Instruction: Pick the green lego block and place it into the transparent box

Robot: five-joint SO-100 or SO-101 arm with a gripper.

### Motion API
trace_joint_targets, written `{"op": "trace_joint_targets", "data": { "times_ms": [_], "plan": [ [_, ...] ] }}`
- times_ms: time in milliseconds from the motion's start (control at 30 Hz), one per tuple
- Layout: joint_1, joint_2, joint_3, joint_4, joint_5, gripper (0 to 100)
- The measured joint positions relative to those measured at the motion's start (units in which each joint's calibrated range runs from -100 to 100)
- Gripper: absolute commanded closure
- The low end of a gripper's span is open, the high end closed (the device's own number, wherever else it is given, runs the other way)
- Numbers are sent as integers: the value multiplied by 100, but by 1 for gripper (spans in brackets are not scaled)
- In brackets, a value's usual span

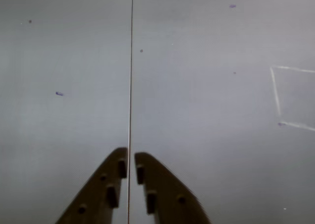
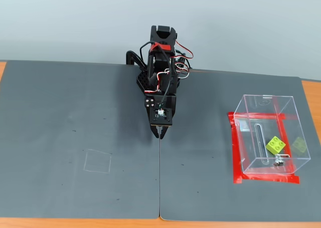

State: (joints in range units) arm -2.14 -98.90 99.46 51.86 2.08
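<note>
The green lego block (image 2: 275,145) lies inside the transparent box (image 2: 251,106), near its front wall by the slot and metal latch. The box stands at the right of the fixed view on a red tape square. My gripper (image 2: 160,133) is shut and empty, pointing down over the seam between the two grey mats, well left of the box. In the wrist view the two dark fingers (image 1: 129,164) meet above the seam line with nothing between them. The block and box are out of the wrist view.
A faint chalk square (image 2: 98,162) is drawn on the left mat; it shows at the right edge of the wrist view (image 1: 290,98). Red tape (image 2: 239,178) frames the box. The orange table edge (image 2: 311,95) borders the mats.
</note>
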Motion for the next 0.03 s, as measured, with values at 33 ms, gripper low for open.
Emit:
{"op": "trace_joint_targets", "data": {
  "times_ms": [33],
  "plan": [
    [0, 0, 0, 0, 0, 98]
  ]
}}
